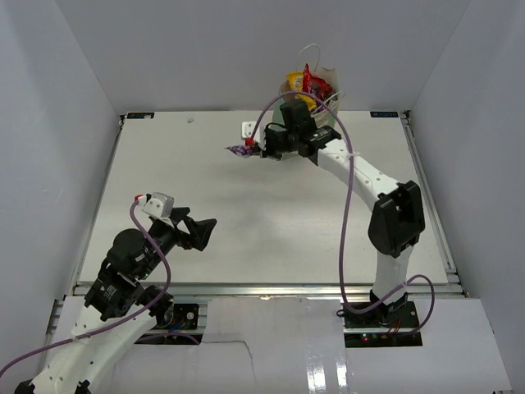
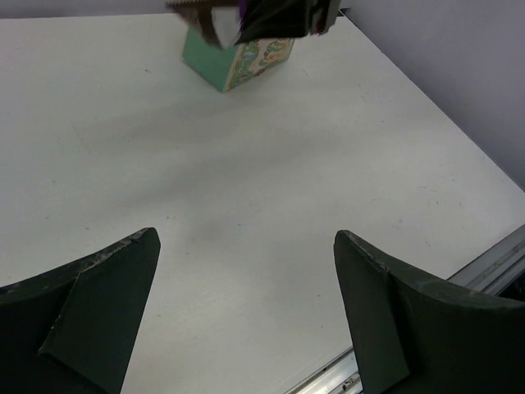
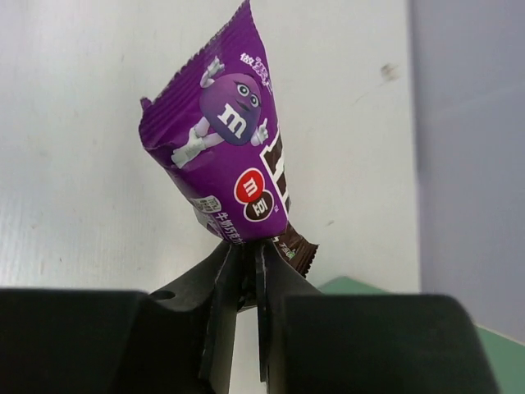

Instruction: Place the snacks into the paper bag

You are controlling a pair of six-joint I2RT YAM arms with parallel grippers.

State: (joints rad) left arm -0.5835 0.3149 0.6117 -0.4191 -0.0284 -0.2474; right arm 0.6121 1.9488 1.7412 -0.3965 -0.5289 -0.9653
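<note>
One purple wrapper [image 3: 225, 164] pinched in right hand [image 1: 257, 151]; bag [image 2: 205, 70] between 1 and 2 o'clock.
Gripped by one end, long axis toward 9 o'clock, above table [image 1: 246, 213]; left hand [image 1: 199, 231] spread wide, empty, farther off.

Left hand [image 2: 246, 238] spread wide over white table [image 2: 271, 180]; mint-green paper bag [image 2: 234, 66] upright at far end, top partly hidden.

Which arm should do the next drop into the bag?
Right: the right gripper is shut on the purple packet beside the paper bag; the left gripper is open, empty, far off.
</note>
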